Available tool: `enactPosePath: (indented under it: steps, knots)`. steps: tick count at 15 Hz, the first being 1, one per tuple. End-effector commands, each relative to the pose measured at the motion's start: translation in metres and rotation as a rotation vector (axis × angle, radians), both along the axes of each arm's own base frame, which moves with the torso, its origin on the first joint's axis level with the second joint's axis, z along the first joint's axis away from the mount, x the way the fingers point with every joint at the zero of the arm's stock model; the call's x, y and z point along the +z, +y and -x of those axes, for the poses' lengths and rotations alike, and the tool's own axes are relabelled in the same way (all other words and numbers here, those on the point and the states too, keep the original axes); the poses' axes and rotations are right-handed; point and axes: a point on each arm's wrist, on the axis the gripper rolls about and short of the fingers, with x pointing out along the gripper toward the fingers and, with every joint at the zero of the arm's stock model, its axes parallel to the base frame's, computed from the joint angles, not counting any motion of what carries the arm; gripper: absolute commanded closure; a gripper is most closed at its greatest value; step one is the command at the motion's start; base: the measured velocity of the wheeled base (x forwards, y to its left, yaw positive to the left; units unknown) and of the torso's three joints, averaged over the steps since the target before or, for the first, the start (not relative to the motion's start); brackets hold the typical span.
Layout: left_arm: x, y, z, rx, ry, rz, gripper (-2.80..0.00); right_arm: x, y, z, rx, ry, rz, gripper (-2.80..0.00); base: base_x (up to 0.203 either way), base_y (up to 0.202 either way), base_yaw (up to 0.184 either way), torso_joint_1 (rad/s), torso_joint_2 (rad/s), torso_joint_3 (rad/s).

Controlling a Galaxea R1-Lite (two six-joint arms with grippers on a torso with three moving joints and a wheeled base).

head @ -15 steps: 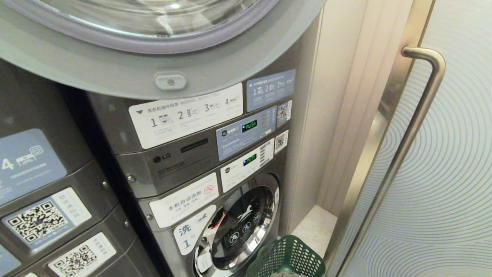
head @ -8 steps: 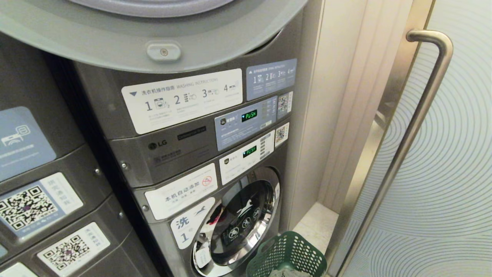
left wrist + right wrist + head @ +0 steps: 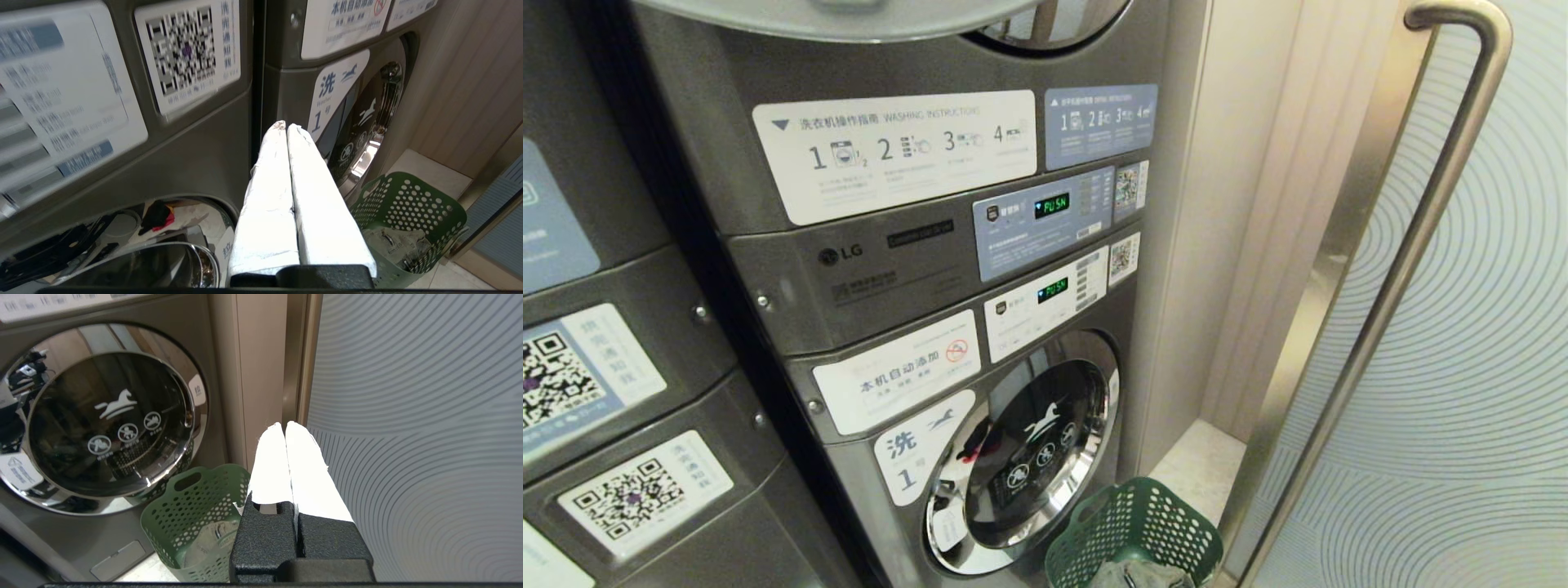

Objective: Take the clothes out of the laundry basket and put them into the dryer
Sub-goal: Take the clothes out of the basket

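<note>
the green laundry basket (image 3: 1135, 531) stands on the floor beside the lower machine's round door (image 3: 1021, 457), with grey clothes (image 3: 1139, 574) bunched in its bottom. left gripper (image 3: 286, 127) and right gripper (image 3: 284, 425) are both pressed closed, holding nothing.

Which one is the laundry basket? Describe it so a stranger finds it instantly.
Start at the grey stacked machine with the round glass door low down. On the floor just right of that door stands the basket. It is the only green thing there, its walls full of small holes, with grey cloth inside.
</note>
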Motion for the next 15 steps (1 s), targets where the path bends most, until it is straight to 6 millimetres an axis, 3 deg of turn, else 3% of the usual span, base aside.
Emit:
enactPosePath:
  steps: [1, 15]
  knots:
    - [-0.0004, 0.0000, -0.0001, 0.001, 0.000, 0.000, 0.00, 0.0000, 0.0000, 0.0000, 0.001, -0.001, 0.000, 0.00, 0.000, 0.000, 0.000, -0.237, 0.55, 0.315]
    - [-0.0004, 0.0000, -0.0001, 0.001, 0.000, 0.000, 0.00, 0.0000, 0.0000, 0.0000, 0.001, 0.000, -0.001, 0.00, 0.000, 0.000, 0.000, -0.196, 0.51, 0.312]
